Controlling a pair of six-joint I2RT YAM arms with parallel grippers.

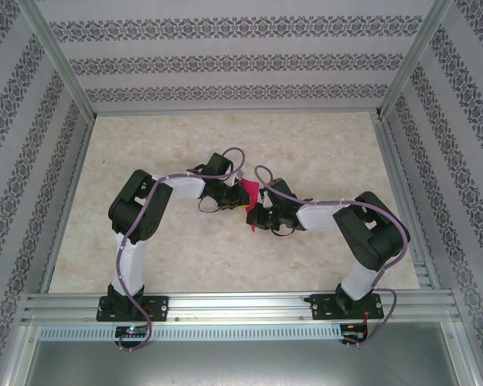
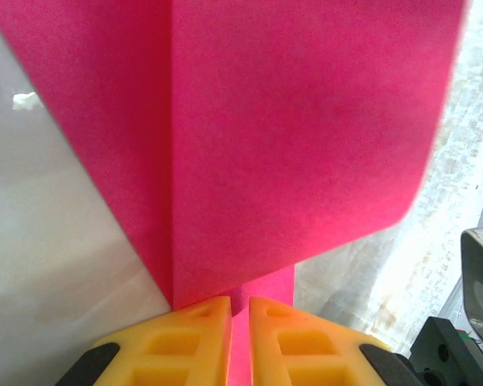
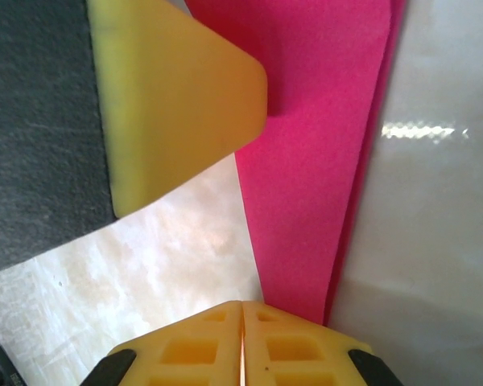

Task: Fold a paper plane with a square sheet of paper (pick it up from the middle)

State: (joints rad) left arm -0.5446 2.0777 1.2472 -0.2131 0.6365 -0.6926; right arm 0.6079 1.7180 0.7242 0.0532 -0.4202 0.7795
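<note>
The left gripper point(image 2: 240, 346) pinches the sheet of paper point(image 2: 306, 145): a thin pink strip fills the slit between its yellow fingers point(image 2: 197, 346). The right gripper point(image 3: 241, 350) is pressed together, its pads meeting in a hairline seam. The sheet's lower end runs down to the top of one pad, and whether it is caught there cannot be made out.

The sheet is folded, with a straight crease down its length. It stands between the two grippers over the middle of the table point(image 1: 330, 153). Both wrist views cut off its upper part, so its outline is hard to judge. From above it is a small pink scrap half covered by the wrists.

The table top is pale and marble-patterned, with glare in places. Patterned walls point(image 1: 225, 56) stand along its far, left and right edges, and an aluminium rail point(image 1: 241, 304) runs along the near edge.
</note>
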